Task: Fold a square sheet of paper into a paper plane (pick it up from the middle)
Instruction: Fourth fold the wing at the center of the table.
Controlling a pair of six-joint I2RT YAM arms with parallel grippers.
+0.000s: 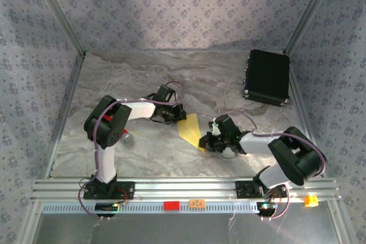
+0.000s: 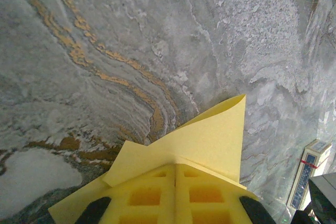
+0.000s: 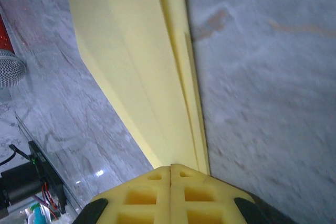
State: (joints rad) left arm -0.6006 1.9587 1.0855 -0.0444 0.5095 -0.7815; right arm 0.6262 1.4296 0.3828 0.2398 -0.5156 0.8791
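Note:
The yellow paper (image 1: 190,128) is folded into a long tapered shape with layered creases, held just above the marble table between both arms. My left gripper (image 1: 175,116) is shut on its wide far end; in the left wrist view the yellow fingertips (image 2: 157,182) press together on the paper (image 2: 215,135), whose flaps spread ahead. My right gripper (image 1: 206,142) is shut on the narrow near end. From the right wrist, the paper (image 3: 136,61) runs away from the closed gripper (image 3: 171,167) as a slim strip with several stacked edges.
A black rectangular case (image 1: 267,76) lies at the back right. A small silver and red tool (image 1: 127,137) rests by the left arm's base. A small printed card (image 2: 310,171) lies to the right of the left gripper. Metal frame rails border the table.

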